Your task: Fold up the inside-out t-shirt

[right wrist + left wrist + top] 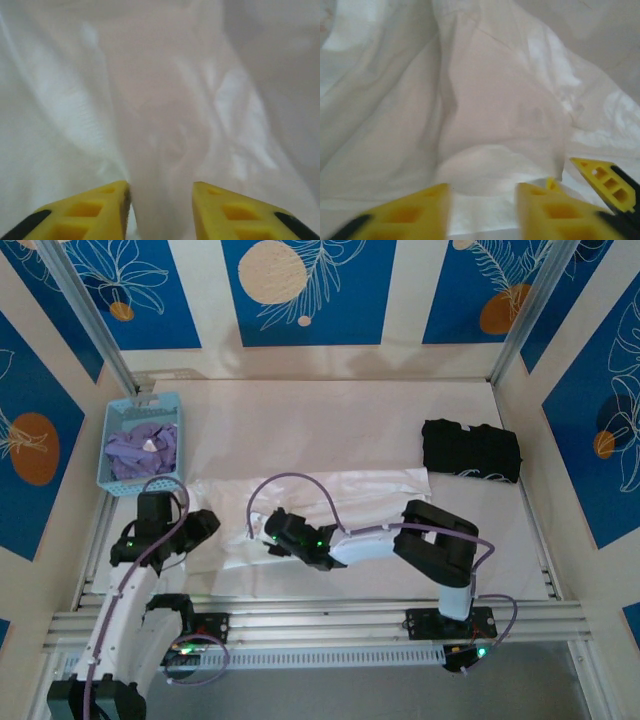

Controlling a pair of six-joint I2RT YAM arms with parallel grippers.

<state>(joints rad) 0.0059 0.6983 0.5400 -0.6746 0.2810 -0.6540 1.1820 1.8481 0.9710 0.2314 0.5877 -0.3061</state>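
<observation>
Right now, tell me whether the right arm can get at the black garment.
Probably yes: the black garment lies uncovered on its side, and the right pincer is already opening at the t-shirt.

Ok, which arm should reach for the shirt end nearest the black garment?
Right, probably. The right gripper sits on the white t-shirt nearer that end, its arm's base on that side; the left gripper is at the shirt's left end by the blue basket, farthest from the black garment.

left pincer (482, 195): fingers cut by bottom edge | right pincer (160, 190): same, blurred | t-shirt (340, 490): near part under arms
</observation>
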